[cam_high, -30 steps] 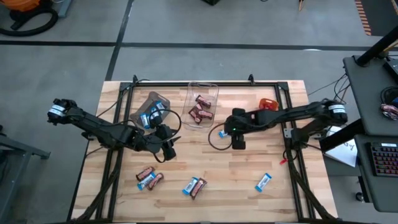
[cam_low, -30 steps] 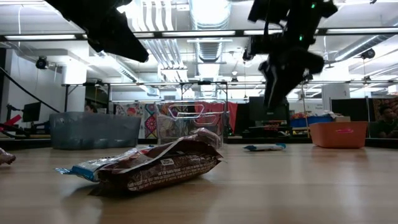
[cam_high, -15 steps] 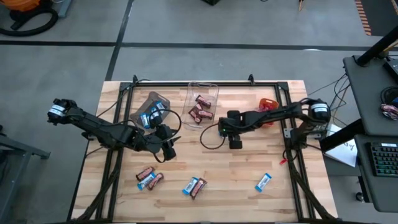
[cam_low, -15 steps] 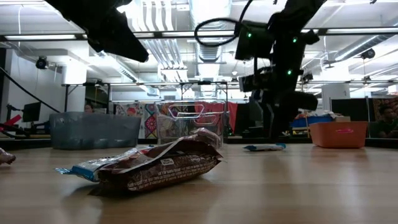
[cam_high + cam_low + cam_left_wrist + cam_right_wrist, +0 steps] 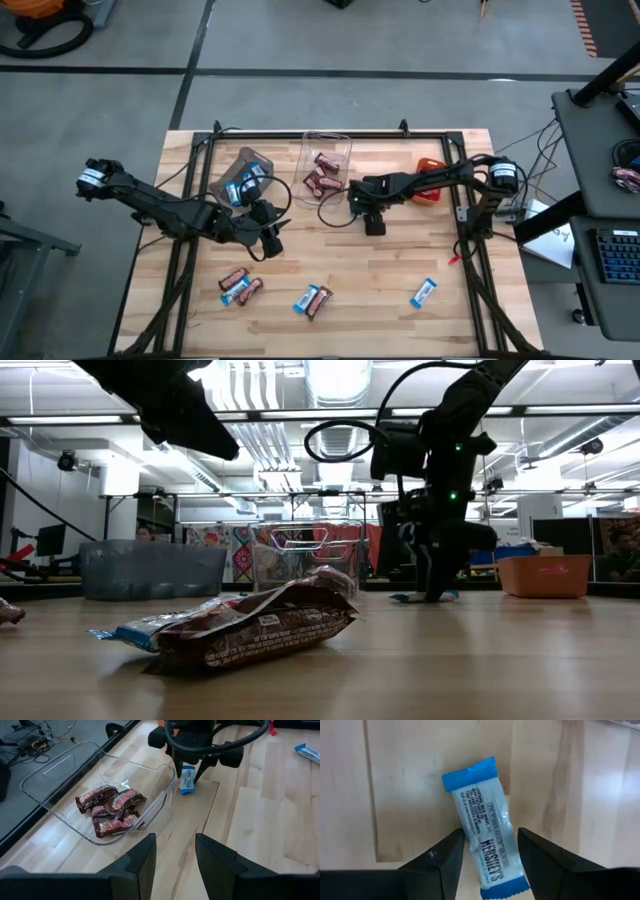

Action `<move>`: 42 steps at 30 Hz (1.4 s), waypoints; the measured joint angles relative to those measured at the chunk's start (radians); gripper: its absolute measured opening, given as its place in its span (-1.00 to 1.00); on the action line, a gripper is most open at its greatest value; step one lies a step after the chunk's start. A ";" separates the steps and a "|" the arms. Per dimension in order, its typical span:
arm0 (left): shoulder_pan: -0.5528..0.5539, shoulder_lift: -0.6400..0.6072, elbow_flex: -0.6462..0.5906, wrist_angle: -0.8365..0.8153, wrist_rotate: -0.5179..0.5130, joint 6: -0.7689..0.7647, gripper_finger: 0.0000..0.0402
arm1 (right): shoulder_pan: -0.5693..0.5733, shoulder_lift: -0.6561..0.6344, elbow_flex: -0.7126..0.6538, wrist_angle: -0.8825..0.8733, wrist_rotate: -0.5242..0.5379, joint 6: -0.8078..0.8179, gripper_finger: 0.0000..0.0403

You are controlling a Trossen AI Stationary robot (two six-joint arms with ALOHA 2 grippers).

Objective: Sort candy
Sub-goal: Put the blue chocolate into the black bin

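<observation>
A blue-and-white wrapped candy [image 5: 485, 840] lies flat on the table near the clear bin [image 5: 326, 160]. My right gripper [image 5: 490, 837] points down over it, open, with one finger on each long side; in the high view the gripper [image 5: 372, 220] hides the candy. My left gripper [image 5: 175, 857] hangs open with nothing in it above the table's left middle [image 5: 265, 240]. Several more candies lie near the front edge: a dark brown and blue pair [image 5: 240, 286], a group of three and a blue one [image 5: 424, 293]. My right gripper comes at the blue-and-white candy from above, its fingers lying across the bar at its middle [image 5: 470, 837]. The candy lies flat on the table. One finger [image 5: 451, 851] stands right at the wrapper's edge; whether it touches I cannot tell.
The clear bin holds several dark brown candies [image 5: 112, 809]. A grey bin [image 5: 244, 175] with blue candy stands to its left, and an orange bin [image 5: 430, 168] to its right under the right arm. A black frame [image 5: 330, 135] rims the table.
My right gripper has come down toward the table and moved a little toward the clear bin, tipping steeper, until its fingers stand around the blue-and-white candy. Its opening looks unchanged.
</observation>
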 joint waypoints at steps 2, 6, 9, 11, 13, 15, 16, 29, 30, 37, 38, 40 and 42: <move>0.000 0.000 -0.001 0.001 0.000 0.000 -0.40 | -0.002 0.013 0.002 0.001 -0.019 -0.003 -0.14; 0.000 0.000 -0.002 0.000 0.000 0.000 -0.40 | -0.002 0.031 0.002 0.002 -0.036 -0.001 -0.27; 0.000 0.000 -0.002 0.001 0.000 0.000 -0.40 | -0.002 0.031 0.000 0.004 -0.038 0.000 -0.44; 0.000 0.000 -0.002 0.001 0.000 0.000 -0.40 | -0.002 0.022 0.000 0.005 -0.038 0.000 -0.56; 0.000 0.000 -0.002 0.001 0.000 0.000 -0.40 | -0.002 0.015 0.000 0.008 -0.037 -0.002 -0.68; 0.000 0.000 -0.002 0.001 0.000 0.000 -0.40 | -0.002 0.008 -0.001 0.012 -0.040 -0.001 -0.77; 0.000 0.000 -0.002 0.001 0.000 0.000 -0.40 | -0.002 0.003 -0.002 0.011 -0.043 0.000 -0.80; 0.000 0.000 -0.002 0.009 0.000 -0.029 -0.40 | 0.033 -0.142 -0.006 0.001 -0.124 0.049 -0.96; 0.000 0.000 -0.002 0.013 0.000 -0.031 -0.40 | 0.043 -0.156 -0.007 0.008 -0.124 0.060 -0.96; -0.014 0.000 -0.036 0.168 0.002 -0.010 -0.40 | 0.143 -0.263 -0.076 0.247 -0.092 0.150 -0.96; -0.017 0.000 -0.051 0.208 0.006 0.001 -0.40 | 0.164 -0.276 -0.094 0.309 -0.070 0.160 -0.96; -0.020 0.000 -0.095 0.303 0.015 0.029 -0.40 | 0.208 -0.296 -0.134 0.449 -0.004 0.176 -0.96; -0.020 0.000 -0.146 0.427 0.038 0.063 -0.40 | 0.257 -0.304 -0.170 0.583 0.091 0.170 -0.96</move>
